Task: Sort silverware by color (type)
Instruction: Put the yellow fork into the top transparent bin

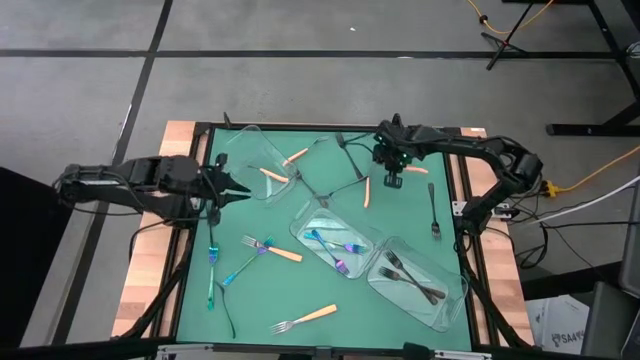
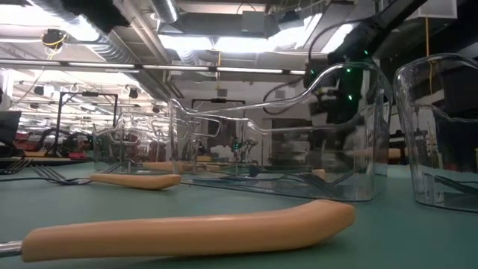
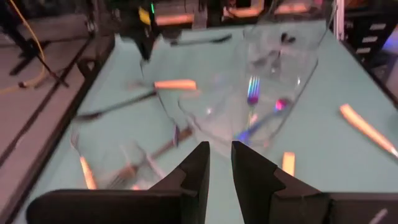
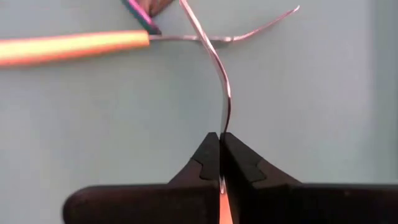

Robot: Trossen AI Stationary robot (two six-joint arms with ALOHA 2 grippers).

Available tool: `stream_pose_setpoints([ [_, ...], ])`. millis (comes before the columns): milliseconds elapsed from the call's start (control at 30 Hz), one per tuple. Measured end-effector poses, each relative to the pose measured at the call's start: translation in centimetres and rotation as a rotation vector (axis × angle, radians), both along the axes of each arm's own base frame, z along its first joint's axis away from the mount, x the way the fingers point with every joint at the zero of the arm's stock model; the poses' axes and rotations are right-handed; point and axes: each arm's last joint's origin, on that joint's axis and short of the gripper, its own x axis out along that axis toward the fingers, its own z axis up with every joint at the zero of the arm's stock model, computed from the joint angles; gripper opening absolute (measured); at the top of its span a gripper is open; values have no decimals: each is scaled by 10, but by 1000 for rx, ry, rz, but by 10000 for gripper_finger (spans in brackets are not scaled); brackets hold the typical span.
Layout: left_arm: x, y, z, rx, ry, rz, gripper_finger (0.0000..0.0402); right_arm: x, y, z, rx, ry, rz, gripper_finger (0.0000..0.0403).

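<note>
The silverware lies scattered on the green mat: orange-handled pieces, blue-purple ones and a dark fork. Blue-purple pieces lie in the middle clear tray; dark forks lie in the near right tray. At the far right, my right gripper is shut on an orange-handled fork. My left gripper hovers at the left edge, slightly open, with nothing between its fingers. My right gripper pinches the orange-handled fork between its two fingers where the silver neck meets the orange handle. The fingers come from above, pointing steeply down. The curved neck runs on past the fingertips toward the mat; its head end leaves the picture.
A third clear tray stands at the far left with two orange-handled pieces by it. Another orange-handled piece lies on the mat just left of my right gripper. A dark fork lies at the far edge. Wooden borders flank the mat.
</note>
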Motion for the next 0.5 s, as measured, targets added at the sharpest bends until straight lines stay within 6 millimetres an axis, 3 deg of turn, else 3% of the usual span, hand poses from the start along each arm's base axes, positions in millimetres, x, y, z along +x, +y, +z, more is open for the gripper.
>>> stream_pose_setpoints([
  [233,-7,0,-34,-28,11,24,61,24,-1,60,-25,-83,-70,0],
  [500,-4,0,-56,-28,24,23,61,62,8,139,-137,-433,-80,0],
])
